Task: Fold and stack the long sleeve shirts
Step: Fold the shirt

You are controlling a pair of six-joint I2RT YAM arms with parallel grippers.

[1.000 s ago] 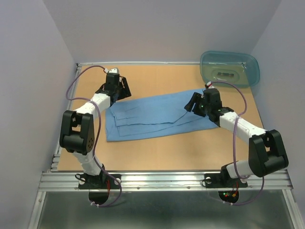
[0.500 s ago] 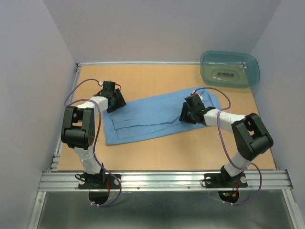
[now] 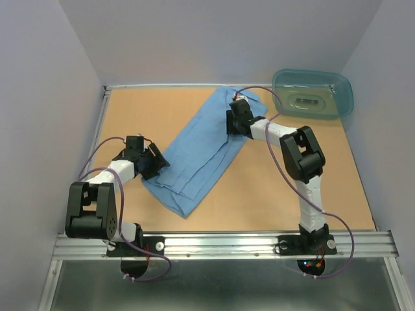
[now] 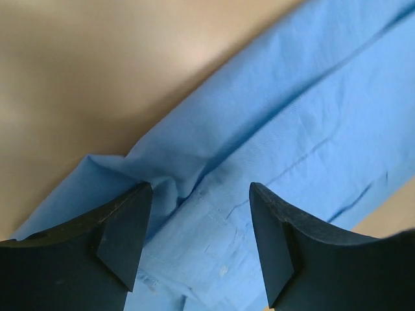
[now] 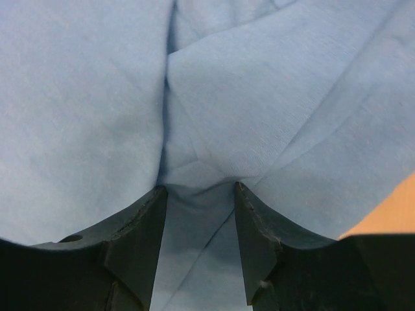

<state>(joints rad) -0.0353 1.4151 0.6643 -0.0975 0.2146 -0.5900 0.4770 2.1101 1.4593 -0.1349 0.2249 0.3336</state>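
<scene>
One light blue long sleeve shirt (image 3: 206,150), folded into a long strip, lies diagonally on the table from the far middle to the near left. My right gripper (image 3: 237,120) is on its far end. In the right wrist view its jaws (image 5: 197,189) are partly open around a puckered bunch of the cloth (image 5: 259,84). My left gripper (image 3: 153,162) is at the strip's near left edge. In the left wrist view its jaws (image 4: 198,194) stand wide apart over a flat cuff and folds of the shirt (image 4: 305,123), holding nothing.
A translucent teal tub (image 3: 312,92) stands at the far right corner, just right of the right gripper. The tan table (image 3: 272,194) has raised rails along its left and far edges. The right arm stretches far across the table.
The shirt has swung from lying crosswise to lying diagonally. My right gripper carried its right end to the far middle. My left gripper moved nearer, along the shirt's left edge.
</scene>
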